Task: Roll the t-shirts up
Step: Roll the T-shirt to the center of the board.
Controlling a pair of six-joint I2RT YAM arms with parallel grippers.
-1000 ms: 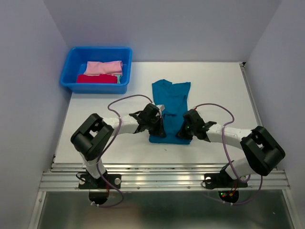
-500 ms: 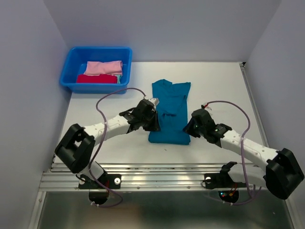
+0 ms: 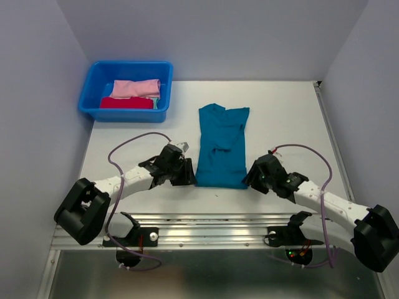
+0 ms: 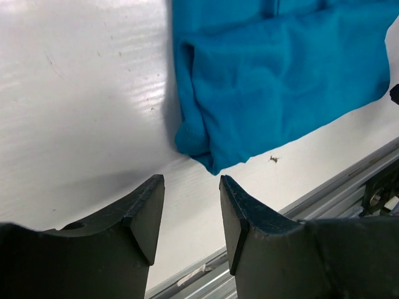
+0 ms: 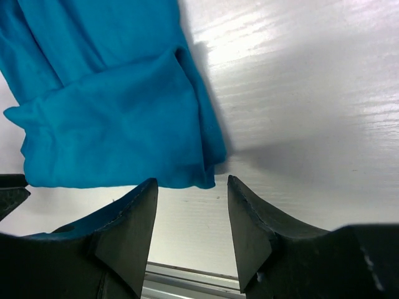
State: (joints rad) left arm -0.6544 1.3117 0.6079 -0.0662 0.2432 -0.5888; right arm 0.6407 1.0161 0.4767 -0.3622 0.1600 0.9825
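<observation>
A teal-blue t-shirt [image 3: 221,146] lies folded into a long strip in the middle of the white table [image 3: 287,112], collar at the far end. Its near hem is turned over in a short fold. My left gripper [image 3: 188,177] sits low beside the shirt's near left corner, open and empty. In the left wrist view that corner [image 4: 212,156] lies just ahead of the left gripper [image 4: 191,187]. My right gripper [image 3: 249,180] is open and empty beside the near right corner. The right wrist view shows the shirt's corner [image 5: 206,168] just ahead of the right gripper [image 5: 192,187].
A bright-blue plastic tub [image 3: 90,103] stands at the far left with a pink bundle [image 3: 137,87] and a red bundle [image 3: 126,103] inside. A metal rail [image 3: 212,227] runs along the table's near edge, close behind both grippers. Walls close in on both sides.
Both grippers were shut on the shirt's near end a second ago. They have opened, let go of the cloth and drawn apart toward the near edge, leaving the hem folded over.
</observation>
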